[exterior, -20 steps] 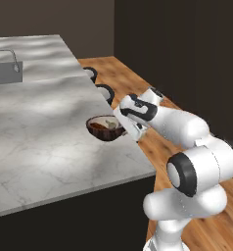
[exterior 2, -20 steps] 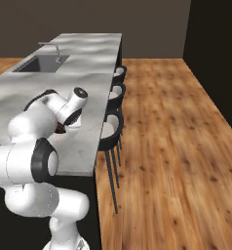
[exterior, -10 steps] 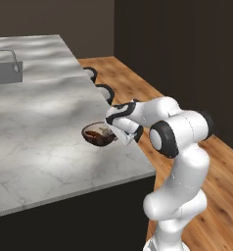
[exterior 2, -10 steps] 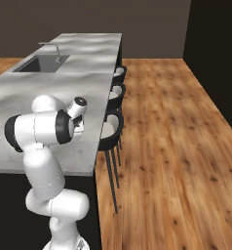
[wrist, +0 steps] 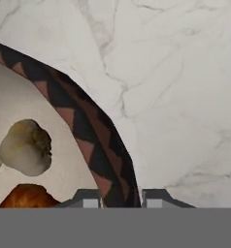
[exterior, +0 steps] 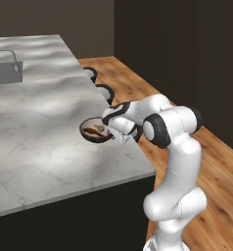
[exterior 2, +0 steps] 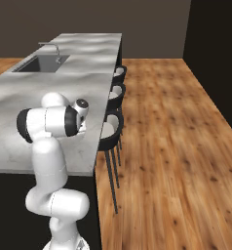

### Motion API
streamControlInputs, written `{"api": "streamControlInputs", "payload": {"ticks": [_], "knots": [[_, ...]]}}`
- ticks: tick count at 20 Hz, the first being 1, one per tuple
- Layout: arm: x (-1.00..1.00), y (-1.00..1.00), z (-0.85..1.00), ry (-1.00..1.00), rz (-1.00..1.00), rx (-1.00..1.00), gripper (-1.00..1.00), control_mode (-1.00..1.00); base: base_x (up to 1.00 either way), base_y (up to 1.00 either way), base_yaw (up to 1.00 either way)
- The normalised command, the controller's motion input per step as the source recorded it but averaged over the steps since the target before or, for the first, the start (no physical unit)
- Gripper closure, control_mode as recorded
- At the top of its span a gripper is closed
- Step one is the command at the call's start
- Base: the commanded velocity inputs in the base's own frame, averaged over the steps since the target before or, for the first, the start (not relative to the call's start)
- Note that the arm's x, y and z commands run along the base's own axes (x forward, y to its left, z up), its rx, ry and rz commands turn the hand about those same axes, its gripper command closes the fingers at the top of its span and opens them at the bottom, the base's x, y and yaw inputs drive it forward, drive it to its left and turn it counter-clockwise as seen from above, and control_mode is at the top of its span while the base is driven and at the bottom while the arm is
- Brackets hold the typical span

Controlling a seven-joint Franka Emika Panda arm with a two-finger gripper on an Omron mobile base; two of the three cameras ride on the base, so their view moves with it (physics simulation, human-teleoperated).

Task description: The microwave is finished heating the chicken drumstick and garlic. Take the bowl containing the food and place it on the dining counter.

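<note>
The bowl [exterior: 94,131], dark brown outside and cream inside, hangs low over the dining counter [exterior: 45,147] near its right edge; I cannot tell whether it touches the slab. My gripper [exterior: 111,128] is shut on the bowl's right rim. In the hand view the patterned bowl rim [wrist: 95,145] runs down between the two fingertips [wrist: 87,198], with my gripper [wrist: 120,197] clamped on it. Inside lie the pale garlic [wrist: 25,147] and the reddish-brown chicken drumstick [wrist: 27,196]. Marble counter [wrist: 185,97] spreads beneath. The microwave is out of view.
A sink with a faucet [exterior: 8,68] is set into the counter's far left end, sink [exterior 2: 37,63]. Black stools [exterior 2: 112,133] line the counter's right side, stools [exterior: 104,91]. Wooden floor [exterior 2: 171,146] lies to the right, with a dark wall behind.
The bowl has shifted a little left, further in over the counter. The arm has folded up, its elbow now standing upright beside the counter edge.
</note>
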Motion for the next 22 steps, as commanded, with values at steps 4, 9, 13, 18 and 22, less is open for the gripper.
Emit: {"api": "streamControlInputs", "payload": {"ticks": [4, 9, 13, 18, 22], "knots": [[0.07, 0.00, 0.01, 0.02, 0.00, 0.00, -1.00, -1.00, 0.00, 0.00, 0.00], [-0.22, 0.00, 0.38, 0.01, -0.02, 0.00, -1.00, -1.00, 0.00, 0.00, 0.00], [-0.61, -0.01, 0.60, 0.00, -0.03, 0.00, -1.00, -1.00, 0.00, 0.00, 0.00], [-0.94, -0.04, 0.67, 0.00, 0.00, 0.00, -1.00, -1.00, 0.00, 0.00, 0.00], [-1.00, -0.10, 0.82, -0.03, 0.00, 0.00, -1.00, -1.00, 0.00, 0.00, 0.00]]}}
